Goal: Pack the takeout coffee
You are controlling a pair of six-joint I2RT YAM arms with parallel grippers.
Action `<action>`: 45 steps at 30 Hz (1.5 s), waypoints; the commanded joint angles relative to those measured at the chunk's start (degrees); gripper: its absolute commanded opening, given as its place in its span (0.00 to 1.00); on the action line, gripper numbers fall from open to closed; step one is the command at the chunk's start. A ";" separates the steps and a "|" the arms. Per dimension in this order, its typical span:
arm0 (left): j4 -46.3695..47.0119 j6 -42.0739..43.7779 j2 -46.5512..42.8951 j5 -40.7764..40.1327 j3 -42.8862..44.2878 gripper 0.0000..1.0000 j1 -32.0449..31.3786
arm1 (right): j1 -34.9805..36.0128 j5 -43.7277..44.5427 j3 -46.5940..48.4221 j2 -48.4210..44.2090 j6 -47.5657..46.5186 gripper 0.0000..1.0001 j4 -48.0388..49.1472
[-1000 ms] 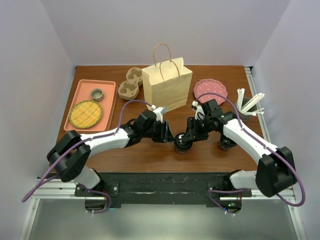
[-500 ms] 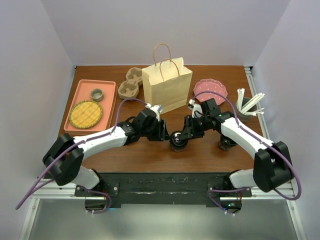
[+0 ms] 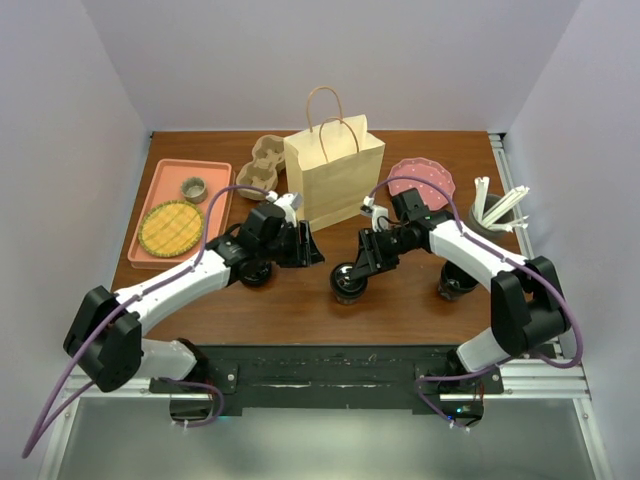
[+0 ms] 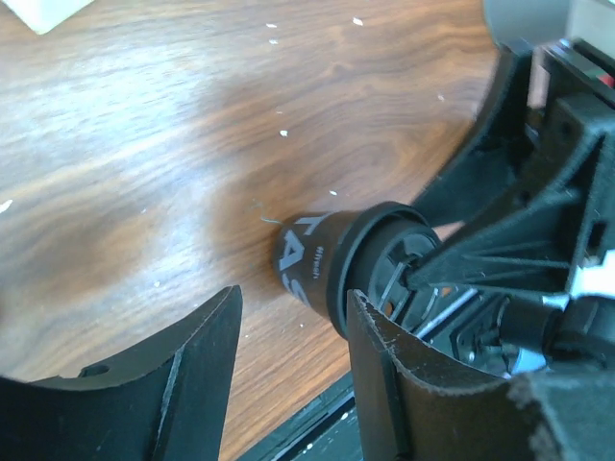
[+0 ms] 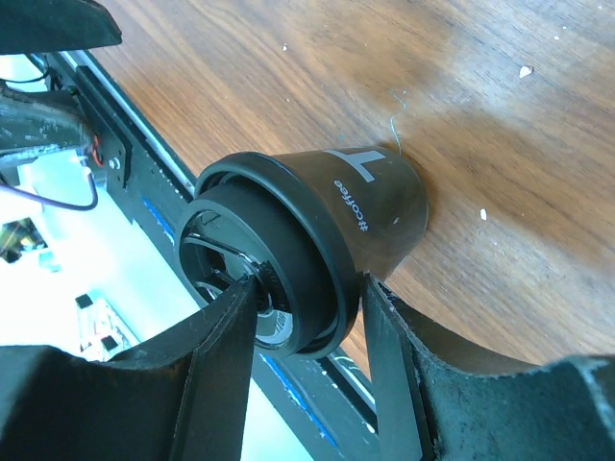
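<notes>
Top external view, from the left: a pink tray (image 3: pixel 165 180) lies on the tabletop (image 3: pixel 300 310) and carries a round woven yellow mat (image 3: pixel 172 227), with a small grey pot (image 3: pixel 194 188) behind it. Just right of the tray's far corner sits a tan pulp carrier (image 3: pixel 257 167).

The left arm reaches in from the near left corner. A black cup (image 3: pixel 256 272) shows partly from under its forearm, near the tray's near right corner. The left gripper (image 3: pixel 308 250) sits in front of the paper bag (image 3: pixel 335 180), which stands upright at the middle of the tabletop with its handles up. In the left wrist view the gripper's fingers (image 4: pixel 207 336) are spread with nothing between them. They point across bare wood at the coffee cup (image 4: pixel 312 259), which is apart from them.

That coffee cup is near the middle of the tabletop, in front of the bag and a little right of the left gripper. The right gripper (image 5: pixel 307 288) pinches it, one finger on each side of the black lid and rim. White lettering shows on the cup's side. Its narrow base is at the wood, but the views do not show whether it rests there or is just clear.

Further right, a pink dotted plate (image 3: pixel 435 178) lies behind the right arm. A third cup (image 3: pixel 455 285) stands at the near side, partly under that arm. At the right edge is a dark holder of white sticks (image 3: pixel 497 208).
</notes>
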 commanded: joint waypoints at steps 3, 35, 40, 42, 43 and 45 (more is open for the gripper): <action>5.55 6.47 2.05 9.86 -1.27 0.50 0.25 | 0.49 6.03 -0.68 2.85 -4.59 0.48 -2.45; -4.12 4.45 12.25 -2.87 -3.90 0.42 -2.12 | 1.72 7.61 -4.55 5.66 -4.86 0.42 2.56; -3.51 0.33 12.61 -4.37 -6.19 0.40 -6.25 | 1.63 8.13 -4.37 6.45 -4.51 0.41 3.61; -3.16 -0.56 11.47 -4.38 -6.45 0.40 -6.52 | 1.72 7.78 -4.37 6.36 -4.50 0.41 4.40; -3.15 -1.08 10.85 -4.02 -6.02 0.41 -6.61 | 1.63 7.61 -4.37 6.19 -4.33 0.40 4.58; -4.37 -1.35 8.32 -4.46 -3.83 0.43 -6.61 | 1.80 7.08 -4.46 5.66 -4.07 0.40 5.20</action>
